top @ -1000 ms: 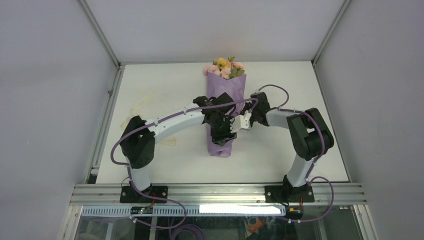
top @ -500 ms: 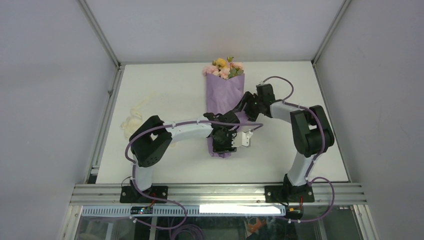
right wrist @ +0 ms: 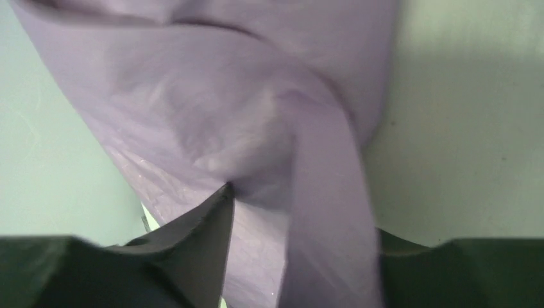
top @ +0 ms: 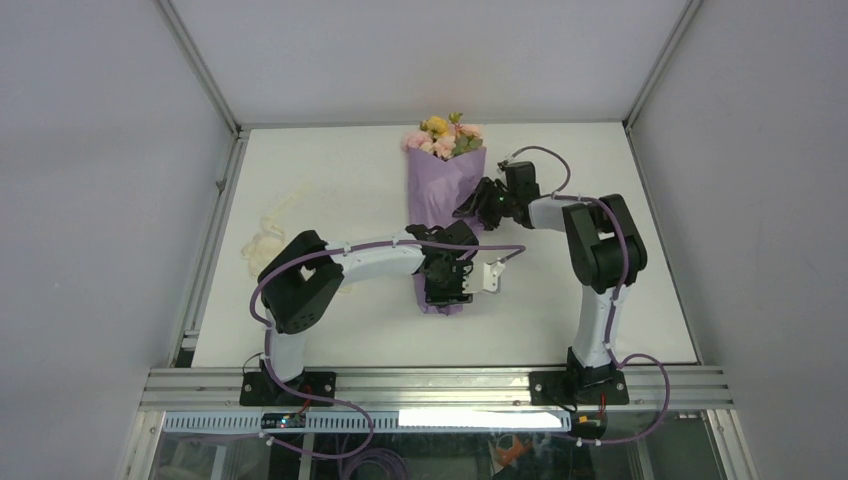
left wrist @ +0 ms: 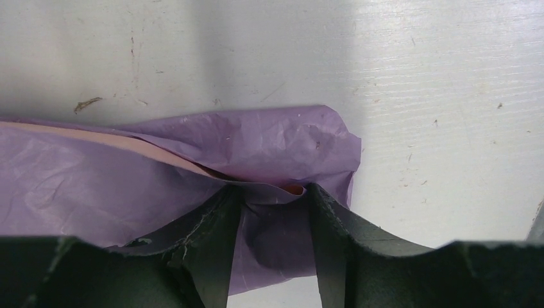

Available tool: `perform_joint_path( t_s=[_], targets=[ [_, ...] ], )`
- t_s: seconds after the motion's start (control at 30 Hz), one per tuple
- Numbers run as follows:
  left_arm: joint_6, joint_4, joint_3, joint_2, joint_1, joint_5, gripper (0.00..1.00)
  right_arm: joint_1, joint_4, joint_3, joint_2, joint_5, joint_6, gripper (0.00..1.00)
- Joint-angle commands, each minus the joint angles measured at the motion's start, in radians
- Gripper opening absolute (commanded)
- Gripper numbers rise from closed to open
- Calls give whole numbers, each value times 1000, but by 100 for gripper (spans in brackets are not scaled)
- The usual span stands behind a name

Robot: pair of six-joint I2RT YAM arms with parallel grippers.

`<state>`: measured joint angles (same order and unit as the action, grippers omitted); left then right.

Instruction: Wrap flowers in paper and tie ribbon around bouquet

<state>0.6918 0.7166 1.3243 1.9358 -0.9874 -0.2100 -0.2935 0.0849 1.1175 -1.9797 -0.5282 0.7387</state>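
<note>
On the white surface (top: 330, 160) the bouquet (top: 445, 185) lies flat, and the biggest risk is judged to be the whole cone unrolling. The paper (left wrist: 256, 138) looks crinkly and springy, and the left gripper (left wrist: 272, 192), open astride its narrow tail, isn't pinning it. The right gripper (right wrist: 301, 212) stands with jaws apart astride a fold farther up; a careless pull there could tear the sheet or drag the flowers (top: 443, 138) out. The ribbon (top: 262, 238) lies well off to the left gripper's left, untied. The bouquet's long axis runs straight away from the left gripper, blooms pointing toward the far edge.
</note>
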Motion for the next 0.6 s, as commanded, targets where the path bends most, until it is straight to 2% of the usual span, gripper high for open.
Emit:
perform_joint_path(
  t_s=[0.0, 0.1, 0.13, 0.23, 0.37, 0.5, 0.57],
  targets=[
    [30, 11, -40, 35, 10, -13, 44, -10, 54, -47, -63, 44, 36, 34],
    [-1, 46, -15, 27, 22, -30, 44, -9, 65, -69, -39, 68, 42, 4],
    [-21, 85, 15, 22, 32, -45, 43, -9, 63, -72, -30, 73, 42, 0],
    [-124, 226, 163, -14, 81, -144, 45, -9, 51, -73, -5, 78, 41, 0],
    [-257, 383, 341, -129, 193, -312, 60, -10, -5, -65, 38, 112, 21, 0],
    [-284, 439, 329, -269, 372, -327, 71, -22, -92, -46, 63, 127, -25, 0],
    [-234, 473, 276, -295, 505, -274, 72, -33, -133, -44, 73, 127, -25, 0]
  ],
)
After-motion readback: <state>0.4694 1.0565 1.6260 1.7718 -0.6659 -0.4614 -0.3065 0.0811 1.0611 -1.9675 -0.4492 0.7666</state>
